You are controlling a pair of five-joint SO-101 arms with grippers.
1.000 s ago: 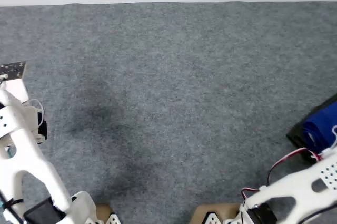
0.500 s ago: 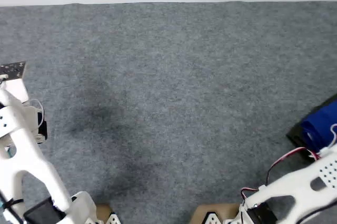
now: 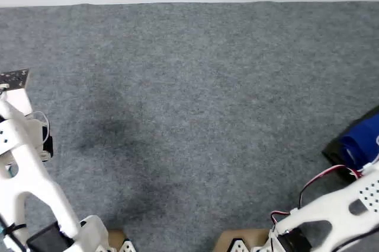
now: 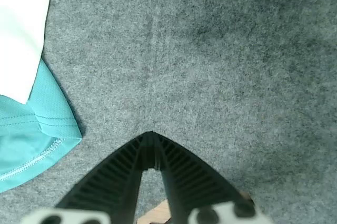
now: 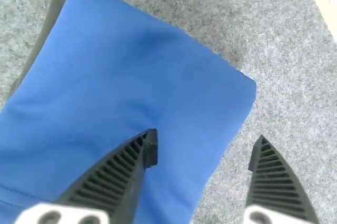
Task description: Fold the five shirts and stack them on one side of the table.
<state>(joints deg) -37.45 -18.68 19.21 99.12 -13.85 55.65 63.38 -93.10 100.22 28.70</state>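
The right gripper (image 5: 205, 145) stands wide open and straddles one side edge of the folded royal-blue knit shirt (image 5: 121, 92). One finger is over the cloth and the other over the bare grey felt-covered counter (image 5: 295, 76) just beyond it. That edge runs between the fingers, roughly in line with them, so the shirt lies directly beneath and to one side. A dark, near-black folded garment (image 5: 50, 18) peeks out from under the blue one. In the high view this pair sits at the counter's right edge, by the right arm (image 3: 337, 210).

The left gripper (image 4: 152, 147) is closed on nothing above bare counter. A teal shirt with a stitched hem (image 4: 31, 134) lies near it, touching a white cloth (image 4: 21, 23).

Counted: one blue, one dark, one teal and one white, four in all. I judge the right arm best placed for the blue stack and the left for the loose pair.
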